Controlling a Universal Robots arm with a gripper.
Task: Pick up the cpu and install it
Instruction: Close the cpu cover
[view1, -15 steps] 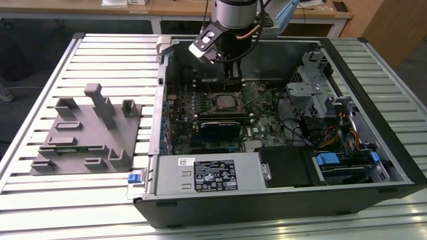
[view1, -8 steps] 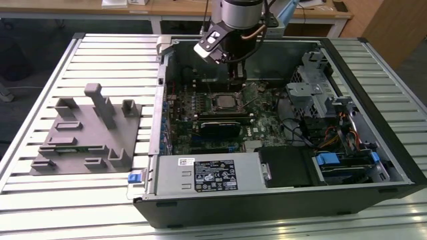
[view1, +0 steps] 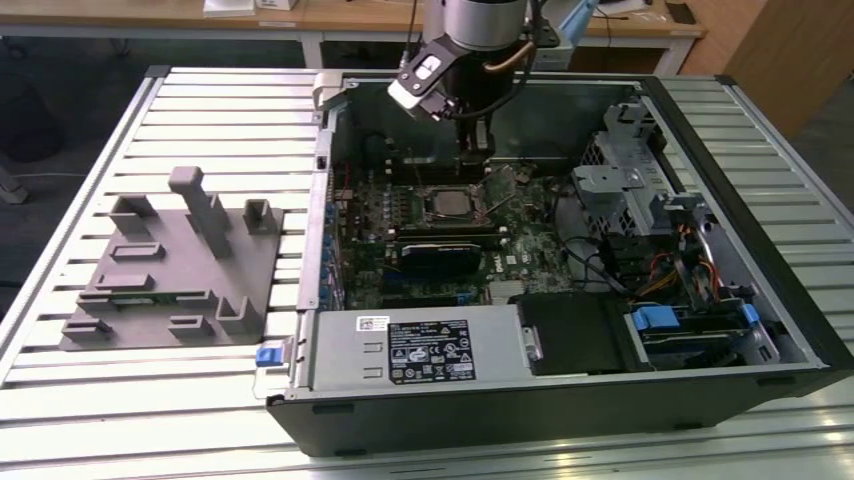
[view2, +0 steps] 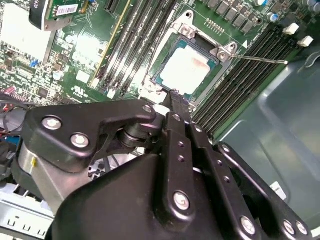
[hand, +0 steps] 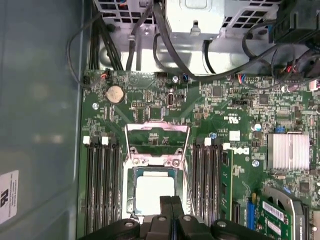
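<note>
One cpu (hand: 154, 194) lies flat in the single socket (hand: 131, 197), whose load plate (hand: 157, 134) stands flipped open. One gripper (hand: 171, 200) hangs just over the cpu's edge, its two fingers pressed together with nothing between them. The first wrist view shows two banks of four memory slots (hand: 102, 180) flanking the socket, and one coin cell (hand: 115, 93). The exterior view adds one open computer case (view1: 561, 415) and, at nine o'clock from it, one grey fixture (view1: 174, 270). There the gripper sits at twelve o'clock from the cpu.
</note>
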